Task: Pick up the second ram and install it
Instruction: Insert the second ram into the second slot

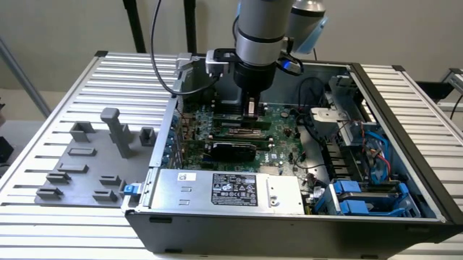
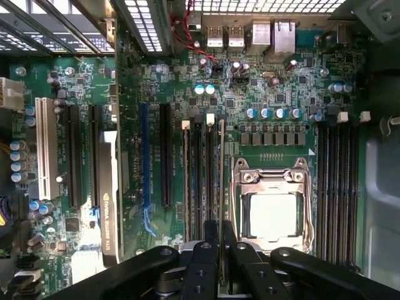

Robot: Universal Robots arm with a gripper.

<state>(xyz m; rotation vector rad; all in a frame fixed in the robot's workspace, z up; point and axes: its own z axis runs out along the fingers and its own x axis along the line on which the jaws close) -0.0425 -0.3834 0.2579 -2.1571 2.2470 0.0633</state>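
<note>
Surface: slatted metal table (image 1: 58, 227) carrying the open computer case (image 1: 289, 227).
Room: case walls hem me in; grey fixture blocks (image 1: 94, 157) lie at 9 o'clock, well apart.
My gripper (image 2: 220, 247): narrow, pinching the second ram's top edge.
Second ram (image 2: 221, 181): upright on edge above a motherboard slot, just beside the processor socket (image 2: 273, 209) at 3 o'clock.
</note>
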